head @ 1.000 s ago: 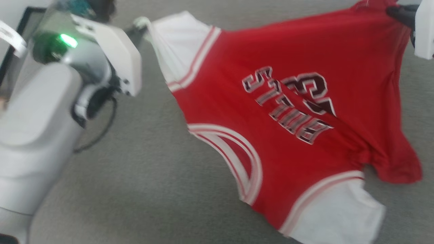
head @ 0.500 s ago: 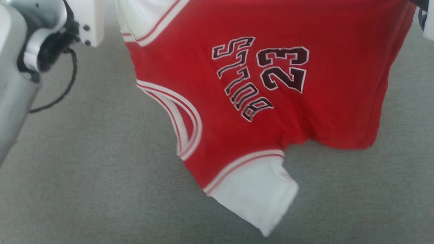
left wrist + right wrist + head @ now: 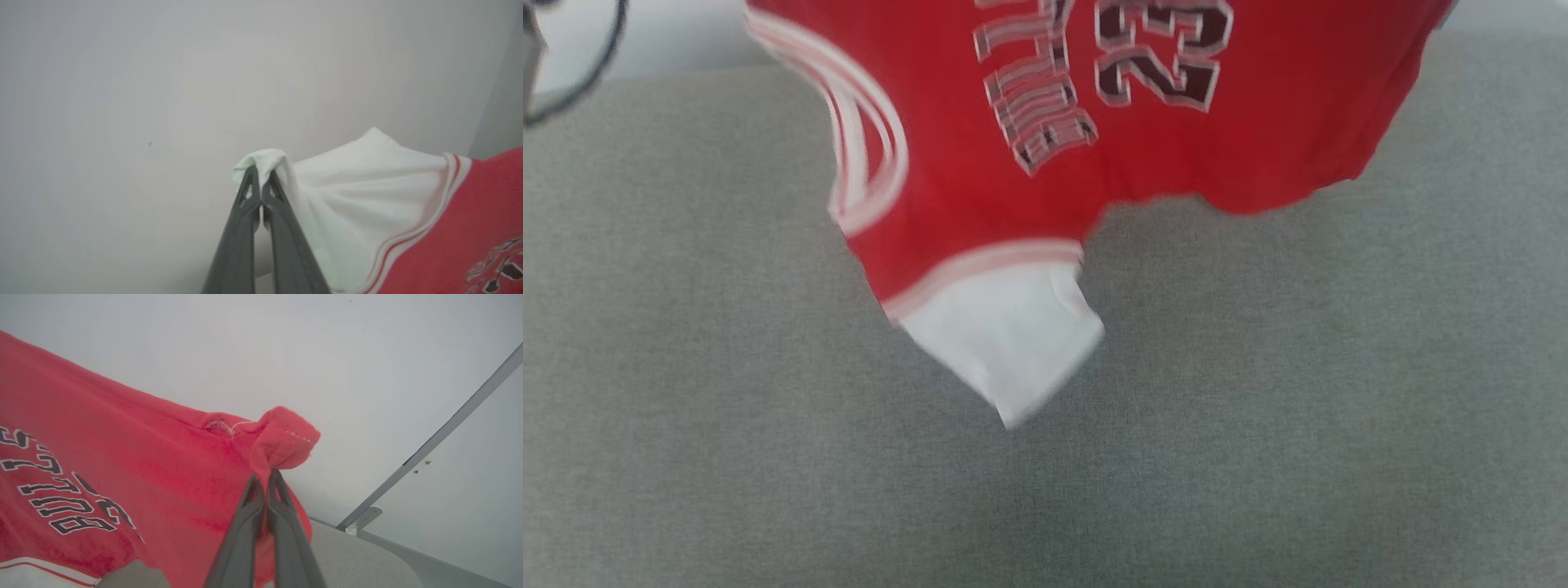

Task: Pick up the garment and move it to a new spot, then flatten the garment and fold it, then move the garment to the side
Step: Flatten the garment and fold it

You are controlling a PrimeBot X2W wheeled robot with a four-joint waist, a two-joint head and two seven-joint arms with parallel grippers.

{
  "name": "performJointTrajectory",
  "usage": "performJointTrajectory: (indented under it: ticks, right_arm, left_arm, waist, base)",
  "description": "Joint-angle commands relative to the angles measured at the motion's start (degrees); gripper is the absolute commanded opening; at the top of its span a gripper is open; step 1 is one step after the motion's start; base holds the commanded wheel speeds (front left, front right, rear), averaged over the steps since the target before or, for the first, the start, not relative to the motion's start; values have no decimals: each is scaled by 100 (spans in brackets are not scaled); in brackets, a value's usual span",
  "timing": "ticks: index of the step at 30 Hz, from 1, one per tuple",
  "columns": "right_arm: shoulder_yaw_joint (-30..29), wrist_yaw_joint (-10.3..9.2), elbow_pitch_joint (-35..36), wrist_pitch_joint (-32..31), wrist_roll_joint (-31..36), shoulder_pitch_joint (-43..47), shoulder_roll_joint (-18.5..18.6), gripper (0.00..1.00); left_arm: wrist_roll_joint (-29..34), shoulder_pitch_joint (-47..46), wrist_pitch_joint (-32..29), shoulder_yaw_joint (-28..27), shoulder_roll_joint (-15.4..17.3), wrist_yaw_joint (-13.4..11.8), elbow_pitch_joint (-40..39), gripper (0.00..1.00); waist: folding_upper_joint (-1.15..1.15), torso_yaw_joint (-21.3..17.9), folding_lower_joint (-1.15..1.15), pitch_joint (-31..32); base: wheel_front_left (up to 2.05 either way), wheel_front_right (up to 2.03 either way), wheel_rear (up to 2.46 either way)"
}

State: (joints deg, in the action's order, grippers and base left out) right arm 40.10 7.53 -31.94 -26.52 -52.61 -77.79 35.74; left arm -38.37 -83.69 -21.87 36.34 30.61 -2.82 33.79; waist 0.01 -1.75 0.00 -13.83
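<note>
The garment (image 3: 1143, 139) is a red jersey with white sleeves, striped trim and a dark "23"; it hangs stretched in the air over the grey surface (image 3: 1258, 408), one white sleeve dangling lowest. In the left wrist view my left gripper (image 3: 260, 173) is shut on a bunched corner of the white sleeve (image 3: 359, 188). In the right wrist view my right gripper (image 3: 265, 477) is shut on a bunched red corner of the garment (image 3: 143, 457). The garment's top edge is cut off by the head view's upper border.
A grey fabric-covered surface spreads below the garment. A plain pale wall (image 3: 163, 81) stands behind. A grey metal bar (image 3: 441, 437) slants along the wall at the right. A black cable (image 3: 580, 82) loops at the head view's top left.
Both grippers have risen, so the garment sits higher in the head view and both arms have left the frame. The garment stays stretched between the two shut grippers.
</note>
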Motion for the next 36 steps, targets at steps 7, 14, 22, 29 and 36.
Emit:
performJointTrajectory:
  ticks: [7,14,22,29,36]
  right_arm:
    - [92,-9,-834,1203,742,-769,-419,0]
    - [26,-9,-1977,3098,1767,-1698,-772,0]
    - [305,-8,-2952,3573,2118,-1640,-1108,0]
    - [821,-8,-2727,2992,1334,-701,-992,0]
    - [1406,-8,-1811,2382,322,240,-472,0]
  left_arm:
    - [572,-1084,1290,-26,-330,-156,867,0]
    - [1059,-2144,3140,-74,-672,-406,1605,0]
    - [1203,-1881,3710,13,-969,99,2003,0]
    - [932,-875,3414,241,-1168,775,2620,0]
    - [436,178,2262,598,-1274,1020,2723,0]
  waist:
    - [-1,4,0,-607]
    - [-1,120,0,-1231]
    - [-1,393,0,-1535]
    - [-1,602,0,-1343]
    - [-1,724,0,-1008]
  base:
    - [0,0,0]
    - [0,0,0]
    - [0,0,0]
    - [0,0,0]
    - [0,0,0]
